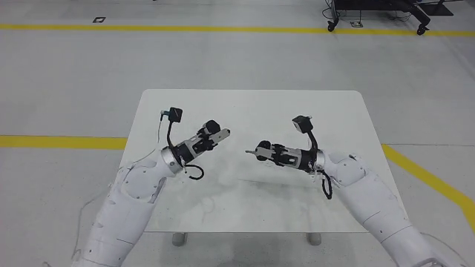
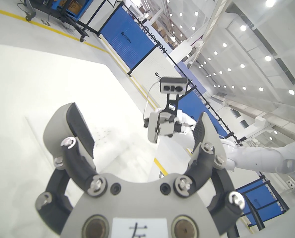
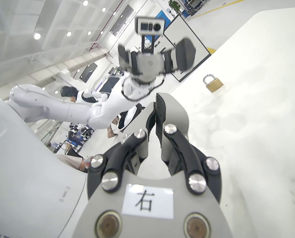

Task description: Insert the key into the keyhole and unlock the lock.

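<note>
Right gripper (image 1: 257,150), nearer the front edge of the tabletop (image 1: 252,107): jaws pressed shut. A thin sliver (image 1: 247,150) at the tip is poss. the key, cannot tell. Left gripper (image 1: 221,132), just beyond and facing it: jaws wide open, empty. Padlock (image 3: 213,84): flat on tabletop close to its left edge, shackle appears closed, nothing touching it. Handling (est.): brass body w/ steel shackle, rigid, dense for its bulk, smooth, may skid if nudged. Grip across the flat body faces, keyhole end left clear.
</note>
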